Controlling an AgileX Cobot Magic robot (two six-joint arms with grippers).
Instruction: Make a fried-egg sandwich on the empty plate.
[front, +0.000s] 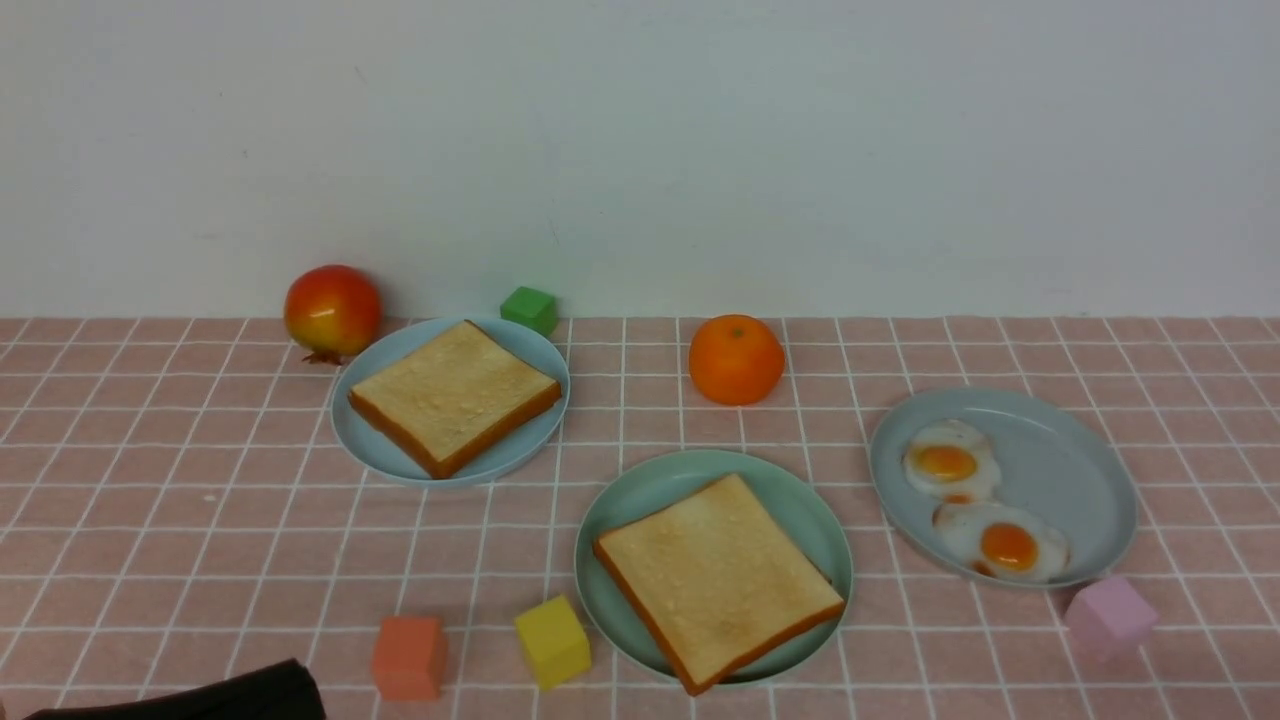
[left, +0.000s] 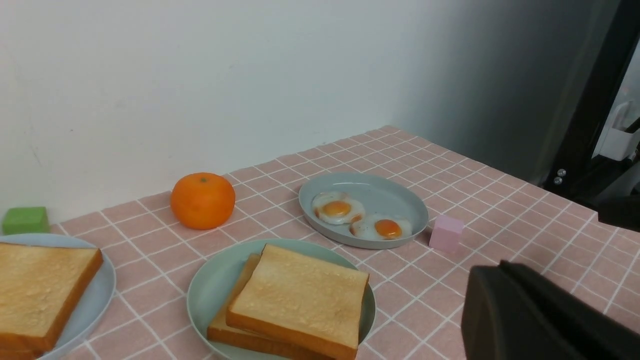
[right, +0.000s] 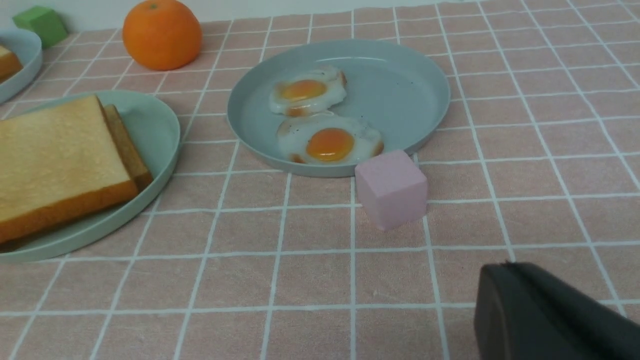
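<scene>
The mint-green plate (front: 640, 500) sits front centre with a toast slice (front: 718, 580) on it. The wrist views show a second slice (left: 235, 330) under the top slice (left: 300, 295); nothing shows between them. Another toast slice (front: 452, 394) lies on the left blue-grey plate (front: 380, 455). Two fried eggs (front: 948, 460) (front: 1005, 543) lie on the right blue-grey plate (front: 1080, 470). My left gripper (left: 501, 266) is shut and empty, raised at the front left (front: 210, 695). My right gripper (right: 506, 266) is shut and empty, near the pink cube (right: 391, 189).
A red-yellow fruit (front: 332, 311) and a green cube (front: 529, 308) stand by the back wall, and an orange (front: 736, 358) stands behind the mint-green plate. A salmon cube (front: 408, 656) and a yellow cube (front: 551, 641) sit front left. The pink cube (front: 1110, 613) touches the egg plate's front.
</scene>
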